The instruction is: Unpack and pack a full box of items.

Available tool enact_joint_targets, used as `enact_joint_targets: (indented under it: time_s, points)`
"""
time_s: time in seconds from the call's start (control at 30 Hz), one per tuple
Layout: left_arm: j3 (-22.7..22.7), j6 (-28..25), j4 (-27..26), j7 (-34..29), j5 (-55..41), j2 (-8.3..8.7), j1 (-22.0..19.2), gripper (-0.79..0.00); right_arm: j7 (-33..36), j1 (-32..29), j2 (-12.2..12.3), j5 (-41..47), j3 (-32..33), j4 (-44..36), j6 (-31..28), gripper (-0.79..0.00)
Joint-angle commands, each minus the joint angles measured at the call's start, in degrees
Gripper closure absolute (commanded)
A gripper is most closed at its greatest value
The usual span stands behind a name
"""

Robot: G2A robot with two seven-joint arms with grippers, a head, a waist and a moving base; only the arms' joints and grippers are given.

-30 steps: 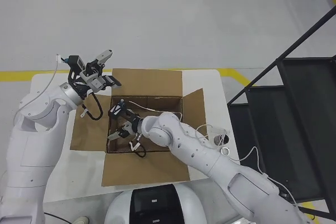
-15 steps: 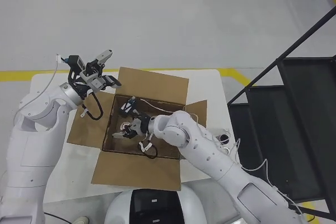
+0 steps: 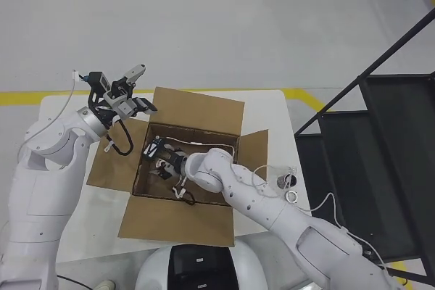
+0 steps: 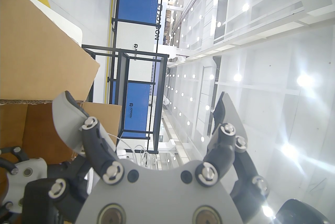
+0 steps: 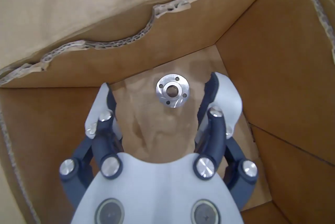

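Reaching down into the open box [image 5: 274,57] at the centre of the top view, the right gripper [image 5: 160,85] hangs with its 2 fingers spread wide and nothing between them. It is aimed at 1 metal flange [image 5: 171,91] lying flat on the cardboard floor, close to a corner.

No other item shows on the part of the floor seen from the right wrist, so the box looks close to empty. I judge that either the unpacking is down to its last piece or the packing has barely begun; the pictures do not settle which. The flange is not yet gripped.

The left gripper [image 3: 140,88] is held up in the upper left of the top view, just beside the box's upper-left corner, fingers equally wide apart and holding nothing. All 4 flaps [image 3: 197,109] lie folded out.
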Motion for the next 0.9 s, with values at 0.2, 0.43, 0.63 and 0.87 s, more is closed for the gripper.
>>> enact_joint_targets:
  time_s: [0.2, 0.43, 0.63, 0.87]
  points:
    - [0.0, 0.0, 0.0, 0.0, 0.0, 0.0, 0.0, -0.785, -1.18, 2.79, -2.48, -2.22, -3.47, 7.34, 1.92, -0.36]
    - [0.0, 0.0, 0.0, 0.0, 0.0, 0.0, 0.0, -0.785, -1.93, 3.99, -4.18, -2.39, -4.8, 11.6, 2.3, -0.419]
    - [0.0, 0.0, 0.0, 0.0, 0.0, 0.0, 0.0, -0.785, -2.36, 5.02, -5.74, -1.89, -5.47, 14.89, 3.41, -0.382]
    - [0.0, 0.0, 0.0, 0.0, 0.0, 0.0, 0.0, -0.785, -3.43, 5.77, -7.24, -1.03, -5.76, 18.18, 3.36, -0.419]
